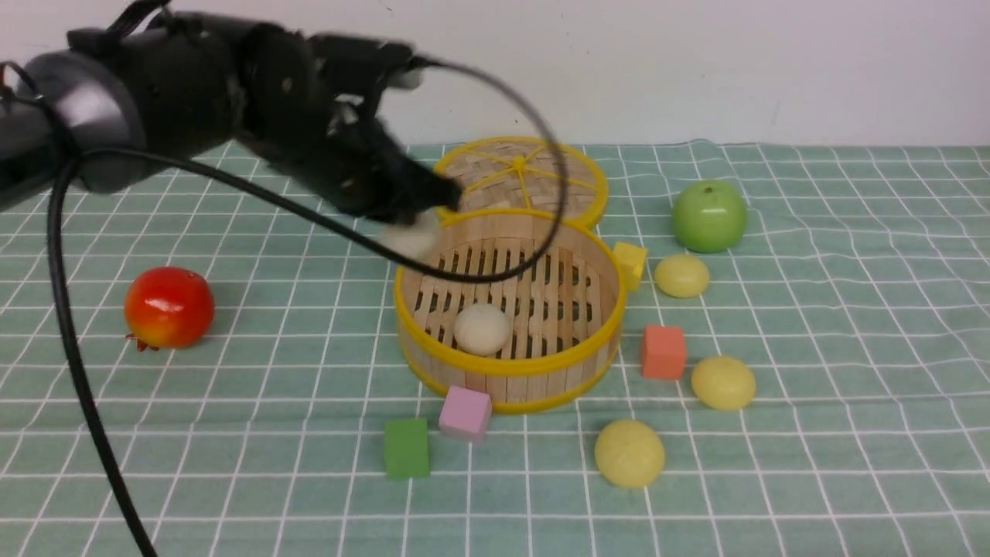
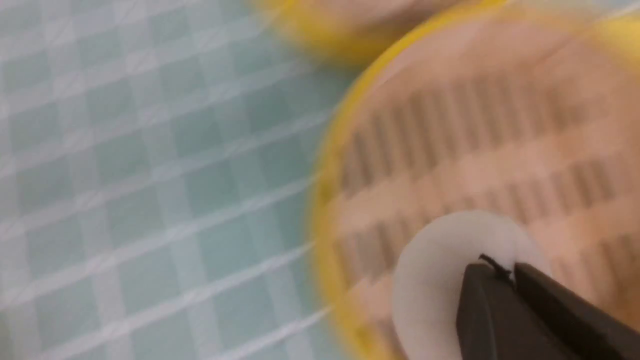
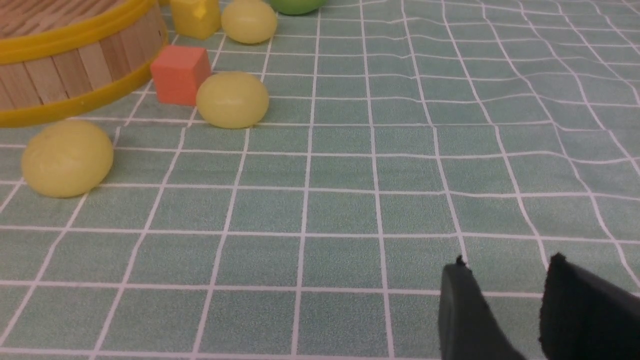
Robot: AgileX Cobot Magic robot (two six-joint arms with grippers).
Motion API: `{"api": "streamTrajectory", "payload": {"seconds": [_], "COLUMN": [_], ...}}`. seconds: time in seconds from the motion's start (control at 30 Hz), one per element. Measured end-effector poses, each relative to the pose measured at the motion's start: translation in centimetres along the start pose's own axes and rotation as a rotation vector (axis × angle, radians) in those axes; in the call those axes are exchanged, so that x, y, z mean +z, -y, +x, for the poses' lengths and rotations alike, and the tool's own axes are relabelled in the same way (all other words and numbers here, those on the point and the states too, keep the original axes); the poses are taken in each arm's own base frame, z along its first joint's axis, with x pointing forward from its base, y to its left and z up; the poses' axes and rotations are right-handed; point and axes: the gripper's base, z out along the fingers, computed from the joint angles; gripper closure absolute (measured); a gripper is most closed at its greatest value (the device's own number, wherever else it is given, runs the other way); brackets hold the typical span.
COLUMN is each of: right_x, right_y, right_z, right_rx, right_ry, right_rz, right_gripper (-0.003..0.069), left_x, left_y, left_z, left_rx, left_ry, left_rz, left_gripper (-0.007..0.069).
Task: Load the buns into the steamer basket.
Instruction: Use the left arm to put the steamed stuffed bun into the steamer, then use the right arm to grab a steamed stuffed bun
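The steamer basket [image 1: 503,367] stands mid-table with one off-white bun [image 1: 482,329] on its slats. A second off-white bun [image 1: 410,236], blurred, is at the basket's far left rim, held in my left gripper [image 1: 445,197]. The left wrist view shows that gripper [image 2: 505,272] with its fingertips together and the white bun [image 2: 435,285] pinched between them over the basket's slats [image 2: 500,125]. Three pale yellow buns [image 1: 681,275] [image 1: 723,382] [image 1: 629,452] lie on the cloth right of the basket. My right gripper [image 3: 505,265] is open over bare cloth, and the yellow buns [image 3: 67,157] [image 3: 232,99] [image 3: 249,21] lie ahead of it.
The woven lid [image 1: 526,174] lies behind the basket. A green apple [image 1: 708,216] sits at the back right and a red fruit [image 1: 168,307] at the left. Yellow [image 1: 630,263], orange [image 1: 663,352], pink [image 1: 465,412] and green [image 1: 406,448] cubes ring the basket.
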Motion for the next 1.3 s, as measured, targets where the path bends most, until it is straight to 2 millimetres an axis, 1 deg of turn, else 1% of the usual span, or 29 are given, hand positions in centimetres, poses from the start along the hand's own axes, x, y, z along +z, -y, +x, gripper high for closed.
{"api": "streamTrajectory", "payload": {"seconds": [0.03,0.1,0.13,0.23,0.3,0.37,0.43,0.47,0.5,0.53,0.57,0.63,0.67,0.7,0.73,0.8,0.83,0.87,0.97,1.0,1.03,1.07,1.1,1.13,1.17,1.2,1.23,1.27,1.3], "right_x": [0.0,0.0,0.0,0.0,0.0,0.0,0.0,0.0,0.0,0.0,0.0,0.0,0.0,0.0,0.0,0.0,0.0,0.0,0.0,0.0,0.0,0.0,0.0,0.0,0.0,0.0,0.0,0.0,0.0], "right_y": [0.0,0.0,0.0,0.0,0.0,0.0,0.0,0.0,0.0,0.0,0.0,0.0,0.0,0.0,0.0,0.0,0.0,0.0,0.0,0.0,0.0,0.0,0.0,0.0,0.0,0.0,0.0,0.0,0.0], "right_z": [0.0,0.0,0.0,0.0,0.0,0.0,0.0,0.0,0.0,0.0,0.0,0.0,0.0,0.0,0.0,0.0,0.0,0.0,0.0,0.0,0.0,0.0,0.0,0.0,0.0,0.0,0.0,0.0,0.0], "right_rx": [0.000,0.000,0.000,0.000,0.000,0.000,0.000,0.000,0.000,0.000,0.000,0.000,0.000,0.000,0.000,0.000,0.000,0.000,0.000,0.000,0.001,0.001,0.001,0.001,0.001,0.001,0.001,0.001,0.001], "right_ry": [0.000,0.000,0.000,0.000,0.000,0.000,0.000,0.000,0.000,0.000,0.000,0.000,0.000,0.000,0.000,0.000,0.000,0.000,0.000,0.000,0.000,0.000,0.000,0.000,0.000,0.000,0.000,0.000,0.000], "right_rz": [0.000,0.000,0.000,0.000,0.000,0.000,0.000,0.000,0.000,0.000,0.000,0.000,0.000,0.000,0.000,0.000,0.000,0.000,0.000,0.000,0.000,0.000,0.000,0.000,0.000,0.000,0.000,0.000,0.000], "right_gripper": [0.0419,0.0419,0.0419,0.0419,0.0419,0.0419,0.0419,0.0419,0.0419,0.0419,0.0419,0.0419,0.0419,0.0419,0.0419,0.0419,0.0419,0.0419,0.0419,0.0419,0.0419,0.0419,0.0419,0.0419,0.0419,0.0419,0.0419,0.0419,0.0419], "left_x": [0.2,2.4,2.6,6.6,8.5,9.7,10.2,10.3,10.3,10.0,9.9,9.2,8.5,6.8,5.4,1.5,-0.2,-2.6,-9.5,-10.0,-13.6,-16.1,-17.9,-17.7,-19.3,-21.2,-22.3,-23.6,-24.4], "left_y": [0.1,0.4,0.4,-0.4,-0.9,-1.2,-1.3,-1.3,-1.3,-1.3,-1.3,-1.2,-1.1,-1.0,-0.8,-0.5,-0.4,-0.2,0.3,0.4,0.6,0.8,0.9,0.9,1.0,1.1,1.1,1.2,1.2], "left_z": [0.0,0.3,0.4,2.1,3.1,3.8,4.1,4.0,4.0,3.6,3.5,2.8,2.3,1.2,0.3,-1.5,-2.1,-2.8,-3.5,-3.5,-3.0,-2.5,-1.7,-1.5,-0.5,1.2,1.7,4.3,4.7], "left_rx": [0.002,0.013,0.013,0.007,0.000,0.000,-0.001,0.003,0.003,0.004,0.004,-0.013,-0.026,-0.045,-0.056,-0.066,-0.066,-0.064,-0.056,-0.056,-0.053,-0.053,-0.057,-0.058,-0.062,-0.070,-0.073,-0.087,-0.089], "left_ry": [0.000,0.003,0.001,-0.035,-0.064,-0.086,-0.095,-0.091,-0.091,-0.081,-0.080,-0.071,-0.068,-0.058,-0.039,0.000,0.012,0.027,0.034,0.035,0.046,0.067,0.080,0.070,0.085,0.111,0.135,0.171,0.192], "left_rz": [0.005,0.018,0.018,0.003,-0.005,-0.011,-0.012,-0.014,-0.014,-0.013,-0.013,-0.011,-0.011,-0.010,-0.007,0.000,0.003,0.007,0.017,0.017,0.024,0.031,0.040,0.039,0.047,0.058,0.064,0.076,0.081], "left_gripper": [0.0636,0.0636,0.0636,0.0633,0.0624,0.0598,0.0575,0.0538,0.0526,0.0470,0.0456,0.0386,0.0350,0.0296,0.0279,0.0265,0.0270,0.0290,0.0403,0.0413,0.0510,0.0565,0.0612,0.0612,0.0638,0.0638,0.0638,0.0638,0.0638]}}
